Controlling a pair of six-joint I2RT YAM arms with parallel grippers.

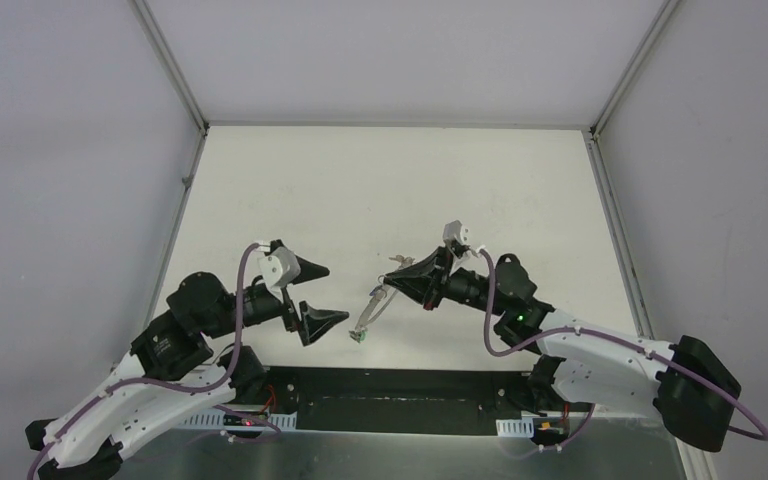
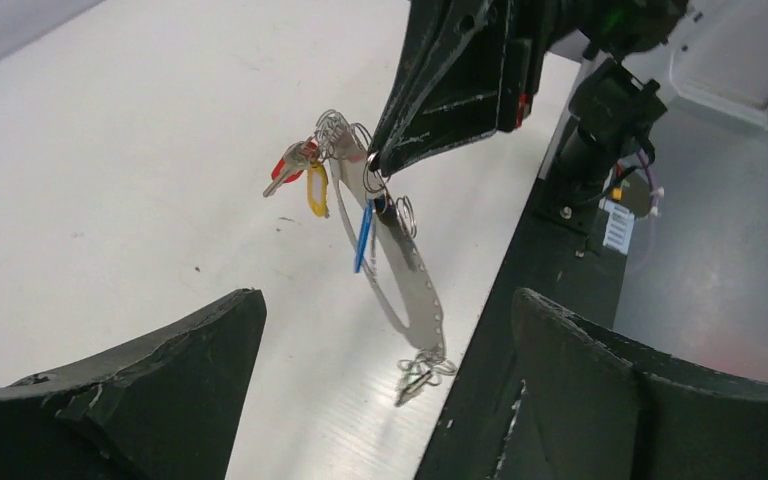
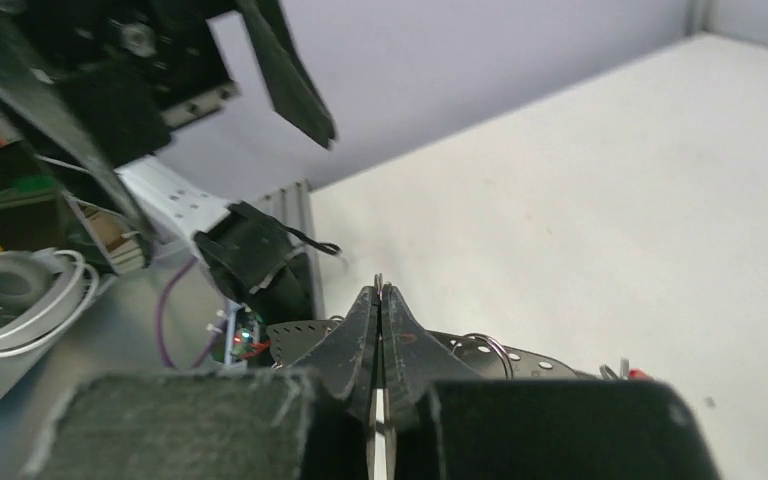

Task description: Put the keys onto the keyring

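Note:
My right gripper (image 1: 392,284) is shut, pinching a thin split ring on the keyring's rim (image 3: 380,292). The keyring (image 1: 370,310) is a flat perforated metal hoop that hangs tilted from those tips above the white table (image 1: 380,190). In the left wrist view the keyring (image 2: 412,275) carries keys with a red tag (image 2: 282,168), a yellow tag (image 2: 317,190) and a blue tag (image 2: 363,236). One small key (image 2: 415,378) dangles from split rings at its low end. My left gripper (image 1: 317,295) stands open just left of the hoop, apart from it, with nothing between its fingers (image 2: 190,350).
A black strip (image 1: 400,400) and a metal plate (image 1: 410,455) run along the table's near edge between the arm bases. Grey enclosure walls and frame posts (image 1: 170,65) close in the table at the back and both sides.

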